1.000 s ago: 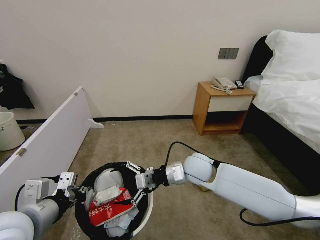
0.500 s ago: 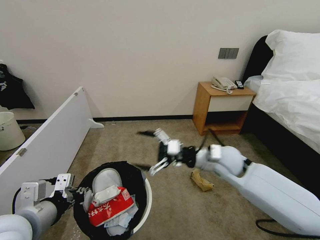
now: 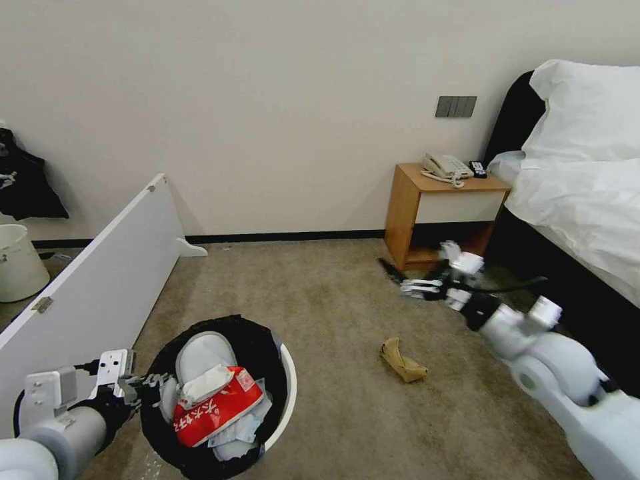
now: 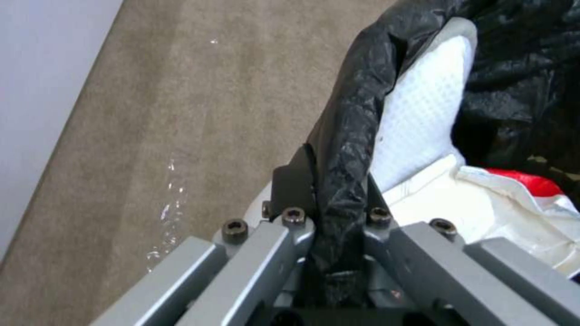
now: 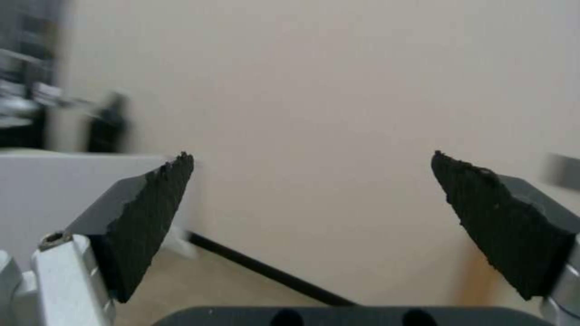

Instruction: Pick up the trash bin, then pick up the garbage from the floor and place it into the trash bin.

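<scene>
The left end effector (image 3: 143,385) is clamped on the bagged rim of the trash bin (image 3: 285,393), which holds slippers, tissues and a red packet. The right end effector (image 3: 408,279) hangs wide open and empty above the floor (image 3: 320,300), beyond the crumpled brown paper bag (image 3: 402,361). Judged step: fetching that bag, which calls for lowering and straddling it.

This is a bedroom, maybe in a hotel. A big bed with white sheets (image 3: 587,193) fills the right side. A small wooden bedside table (image 3: 443,220) beside it holds a white telephone (image 3: 447,167).
</scene>
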Robot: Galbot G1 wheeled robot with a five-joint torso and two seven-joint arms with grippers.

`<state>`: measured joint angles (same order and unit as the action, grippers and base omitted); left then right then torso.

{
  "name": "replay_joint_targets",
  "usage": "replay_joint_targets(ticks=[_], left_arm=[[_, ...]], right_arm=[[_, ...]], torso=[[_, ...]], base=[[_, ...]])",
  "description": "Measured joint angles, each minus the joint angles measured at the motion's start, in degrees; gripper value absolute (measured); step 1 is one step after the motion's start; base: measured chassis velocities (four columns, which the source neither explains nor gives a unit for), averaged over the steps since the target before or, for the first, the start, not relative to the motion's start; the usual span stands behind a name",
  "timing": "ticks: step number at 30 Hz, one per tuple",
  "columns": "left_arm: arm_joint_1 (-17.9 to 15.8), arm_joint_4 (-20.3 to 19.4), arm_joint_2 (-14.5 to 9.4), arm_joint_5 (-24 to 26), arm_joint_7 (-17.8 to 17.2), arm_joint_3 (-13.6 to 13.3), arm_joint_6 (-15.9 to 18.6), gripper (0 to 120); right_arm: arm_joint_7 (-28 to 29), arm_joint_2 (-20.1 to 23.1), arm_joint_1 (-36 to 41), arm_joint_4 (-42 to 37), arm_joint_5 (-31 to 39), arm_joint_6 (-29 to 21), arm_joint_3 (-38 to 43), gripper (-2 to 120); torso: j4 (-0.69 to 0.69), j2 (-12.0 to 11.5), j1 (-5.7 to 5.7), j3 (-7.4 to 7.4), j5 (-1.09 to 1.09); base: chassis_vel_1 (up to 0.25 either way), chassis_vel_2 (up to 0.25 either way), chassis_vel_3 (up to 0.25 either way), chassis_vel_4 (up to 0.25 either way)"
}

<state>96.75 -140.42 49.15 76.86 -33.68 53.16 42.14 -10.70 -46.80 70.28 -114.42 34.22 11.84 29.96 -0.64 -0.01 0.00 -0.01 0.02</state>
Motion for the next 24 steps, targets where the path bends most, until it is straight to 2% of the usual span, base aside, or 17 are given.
replay_joint_targets(ticks=[4,5,6,7,8,10,12,13,14,15,16,18,19,20,21,23,24], left_arm=[[-0.01,0.01,0.83,-0.30,0.19,0.06,0.00,1],[-0.08,0.02,1.75,-0.62,0.38,0.06,0.00,1],[-0.07,0.03,2.16,-0.90,0.48,0.02,0.00,1],[-0.07,0.03,2.16,-0.90,0.48,0.02,0.00,1],[0.02,0.05,2.54,-1.22,0.56,-0.07,0.00,1],[0.07,0.05,2.72,-1.39,0.59,-0.09,0.00,1],[0.16,0.21,3.73,-2.50,0.98,-0.01,-0.01,1],[0.16,0.21,3.73,-2.50,0.98,-0.01,-0.01,1],[0.24,0.26,4.38,-3.08,1.14,0.17,-0.01,1],[0.24,0.26,4.38,-3.08,1.14,0.17,-0.01,1],[0.49,0.27,5.23,-3.81,1.33,0.32,-0.01,1],[0.69,0.29,5.81,-4.43,1.55,0.34,-0.01,1],[1.25,0.49,7.27,-6.83,2.45,0.25,-0.01,1],[1.59,0.56,8.02,-8.39,2.92,-0.03,-0.01,1],[1.59,0.56,8.02,-8.39,2.92,-0.03,-0.01,1],[1.96,0.74,9.76,-12.87,4.03,-0.75,-0.01,1],[1.96,0.74,9.76,-12.87,4.03,-0.75,-0.01,1]], right_arm=[[2.95,-1.62,4.47,-0.74,-1.72,1.13,3.30,100],[6.89,-3.34,8.27,-1.90,-3.08,2.05,5.35,100],[7.99,-4.71,10.35,-2.85,-4.34,2.09,6.79,100],[7.99,-4.71,10.35,-2.85,-4.34,2.09,6.79,100],[8.36,-6.63,12.93,-3.96,-5.42,2.00,8.40,100],[8.35,-7.71,14.37,-4.48,-5.85,1.76,9.23,100],[6.63,-12.82,18.80,-5.13,-8.50,1.31,11.97,100],[6.63,-12.82,18.80,-5.13,-8.50,1.31,11.97,100],[5.91,-15.59,20.45,-5.04,-10.40,1.34,12.69,100],[5.91,-15.59,20.45,-5.04,-10.40,1.34,12.69,100],[5.24,-18.42,21.69,-4.97,-12.06,1.45,13.03,100],[4.70,-20.13,22.37,-4.95,-12.86,1.54,13.16,100],[3.51,-23.83,23.85,-4.73,-15.29,1.96,13.22,100],[2.60,-25.51,24.52,-4.34,-16.45,2.26,13.15,100],[2.60,-25.51,24.52,-4.34,-16.45,2.26,13.15,100],[1.95,-27.78,25.29,-3.13,-19.24,3.31,12.34,100],[1.95,-27.78,25.29,-3.13,-19.24,3.31,12.34,100]], torso=[[-0.04,0.00,0.00,0.00,-0.01],[-0.05,0.00,0.00,0.00,0.00],[0.03,0.00,0.00,0.00,-0.02],[0.03,0.00,0.00,0.00,-0.02],[0.01,0.00,0.00,0.00,-0.03],[0.01,0.00,0.00,0.00,-0.03],[-0.03,0.00,0.00,0.00,-0.03],[-0.03,0.00,0.00,0.00,-0.03],[-0.01,0.01,0.00,0.00,-0.02],[-0.01,0.01,0.00,0.00,-0.02],[-0.01,0.01,0.00,0.00,-0.02],[0.00,0.01,0.00,0.00,-0.02],[0.00,0.01,0.00,0.00,-0.02],[-0.02,0.01,0.00,0.00,-0.03],[-0.02,0.01,0.00,0.00,-0.03],[0.00,0.01,0.00,0.00,-0.03],[0.00,0.01,0.00,0.00,-0.03]], base=[[0.000,0.000,0.000,0.000],[0.000,0.000,0.000,0.000],[0.000,0.000,0.000,0.000],[0.000,0.000,0.000,0.000],[0.000,0.000,0.000,0.000],[0.000,0.000,0.000,0.000],[0.000,0.000,0.000,0.000],[0.000,0.000,0.000,0.000],[0.000,0.000,0.000,0.000],[0.000,0.000,0.000,0.000],[0.000,0.000,0.000,0.000],[0.000,0.000,0.000,0.000],[0.000,0.000,0.000,0.000],[0.000,0.000,0.000,0.000],[0.000,0.000,0.000,0.000],[0.000,0.000,0.000,0.000],[0.000,0.000,0.000,0.000]])
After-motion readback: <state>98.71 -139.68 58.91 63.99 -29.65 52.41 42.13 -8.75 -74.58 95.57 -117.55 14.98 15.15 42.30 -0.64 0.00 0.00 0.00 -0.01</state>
